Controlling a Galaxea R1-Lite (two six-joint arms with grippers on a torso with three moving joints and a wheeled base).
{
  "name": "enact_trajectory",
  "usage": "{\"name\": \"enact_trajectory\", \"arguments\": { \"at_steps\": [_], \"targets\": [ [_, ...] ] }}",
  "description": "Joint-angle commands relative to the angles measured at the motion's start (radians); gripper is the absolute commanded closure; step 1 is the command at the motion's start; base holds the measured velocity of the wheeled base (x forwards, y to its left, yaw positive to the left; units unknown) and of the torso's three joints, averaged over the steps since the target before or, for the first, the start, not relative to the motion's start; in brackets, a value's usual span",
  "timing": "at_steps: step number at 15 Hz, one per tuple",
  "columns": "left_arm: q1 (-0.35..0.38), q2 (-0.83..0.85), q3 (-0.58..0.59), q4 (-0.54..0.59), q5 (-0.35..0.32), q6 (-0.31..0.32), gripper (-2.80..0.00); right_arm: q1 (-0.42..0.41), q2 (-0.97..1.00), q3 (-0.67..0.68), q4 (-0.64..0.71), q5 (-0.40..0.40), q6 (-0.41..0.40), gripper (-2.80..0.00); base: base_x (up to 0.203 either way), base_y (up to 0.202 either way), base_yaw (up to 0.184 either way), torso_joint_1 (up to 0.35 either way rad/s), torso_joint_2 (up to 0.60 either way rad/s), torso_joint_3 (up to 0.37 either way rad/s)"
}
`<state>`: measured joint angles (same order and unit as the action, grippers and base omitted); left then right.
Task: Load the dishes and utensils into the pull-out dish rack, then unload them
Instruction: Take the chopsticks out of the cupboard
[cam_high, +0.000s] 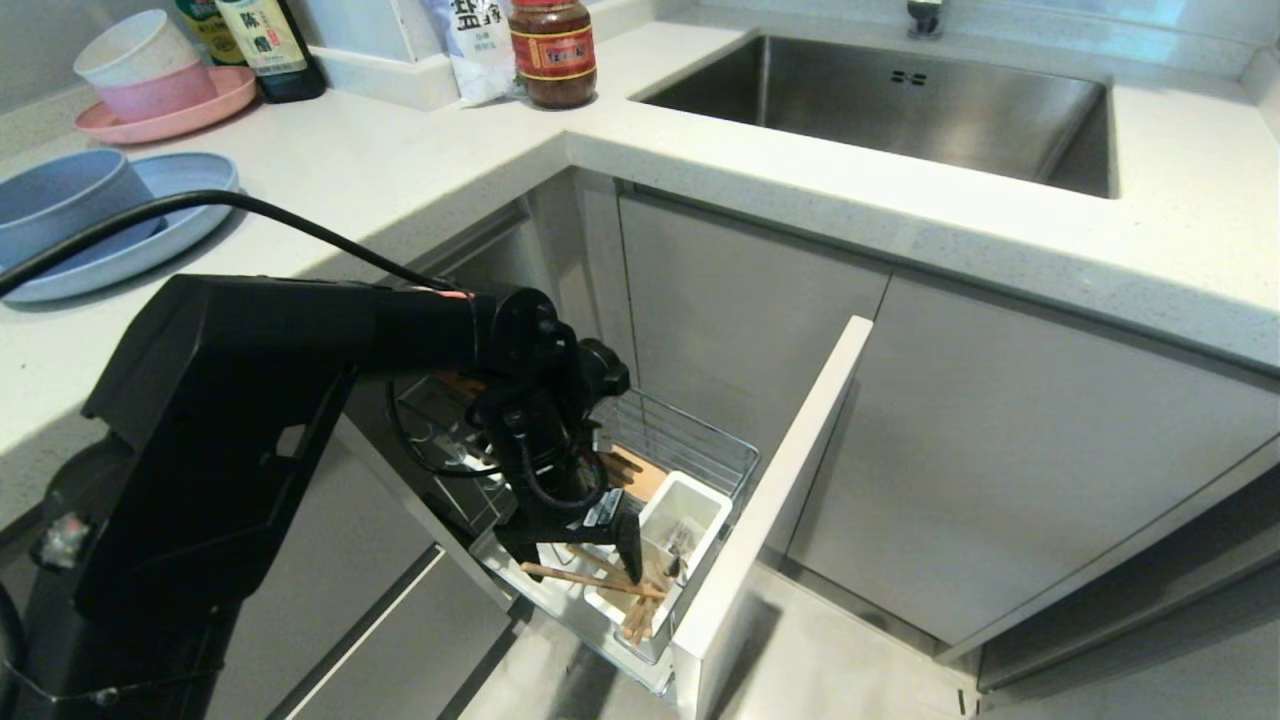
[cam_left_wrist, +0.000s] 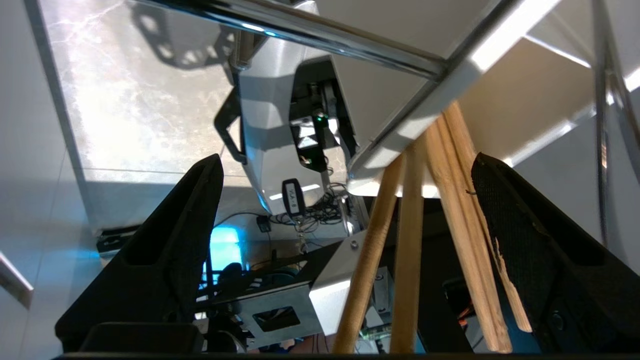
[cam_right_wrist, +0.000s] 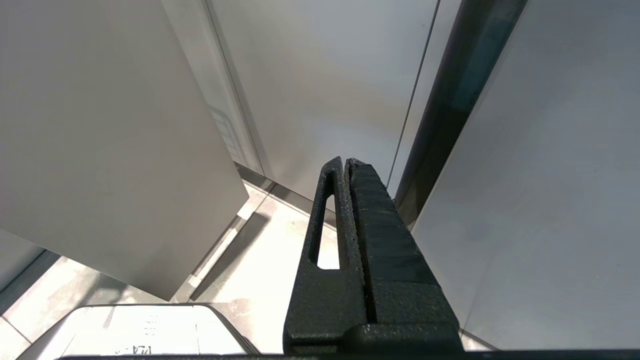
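Light wooden chopsticks, white utensil cup, light-blue plate, pink plate.

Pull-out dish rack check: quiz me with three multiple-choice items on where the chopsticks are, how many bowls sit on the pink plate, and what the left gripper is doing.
1. Where are the chopsticks?
A. On the counter
B. In the sink
C. Leaning in the white utensil cup of the pull-out dish rack

2. How many bowls are stacked on the pink plate?
A. Two
B. Four
C. None

3. What is the left gripper doing?
A. Shut on the fork
B. Open around the chopsticks
C. Holding the blue plate

Answers: 1 C, the sticks slant out of the cup; 2 A, a white bowl sits in a pink bowl; 3 B, the wrist view shows both fingers spread wide, with the sticks between them.
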<state>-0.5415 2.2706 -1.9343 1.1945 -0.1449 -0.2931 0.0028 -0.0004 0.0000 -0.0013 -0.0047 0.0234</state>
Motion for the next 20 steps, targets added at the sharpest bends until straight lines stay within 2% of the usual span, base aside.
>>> {"name": "enact_trajectory", "arguments": {
  "at_steps": [1,2,8,13,20],
  "targets": [
    [0.0,-0.003,0.0,0.033,-0.019,0.026,-2.8,0.0,-0.004,0.002,0.0,0.0,0.001,0.0,0.0,0.0,0.0,0.0,0.0,0.0],
    [0.0,-0.003,0.0,0.053,-0.026,0.05,-2.8,0.0,-0.004,0.002,0.0,0.0,0.0,0.0,0.0,0.0,0.0,0.0,0.0,0.0],
    [0.028,-0.005,-0.025,0.048,-0.032,0.093,-2.8,0.0,-0.004,0.002,0.0,0.0,0.001,0.0,0.0,0.0,0.0,0.0,0.0,0.0],
    [0.025,0.003,-0.025,-0.032,-0.036,0.094,-2.8,0.0,-0.004,0.002,0.0,0.0,0.0,0.0,0.0,0.0,0.0,0.0,0.0,0.0],
    [0.021,0.01,-0.025,-0.027,-0.036,0.094,-2.8,0.0,-0.004,0.002,0.0,0.0,0.0,0.0,0.0,0.0,0.0,0.0,0.0,0.0]
  ]
}}
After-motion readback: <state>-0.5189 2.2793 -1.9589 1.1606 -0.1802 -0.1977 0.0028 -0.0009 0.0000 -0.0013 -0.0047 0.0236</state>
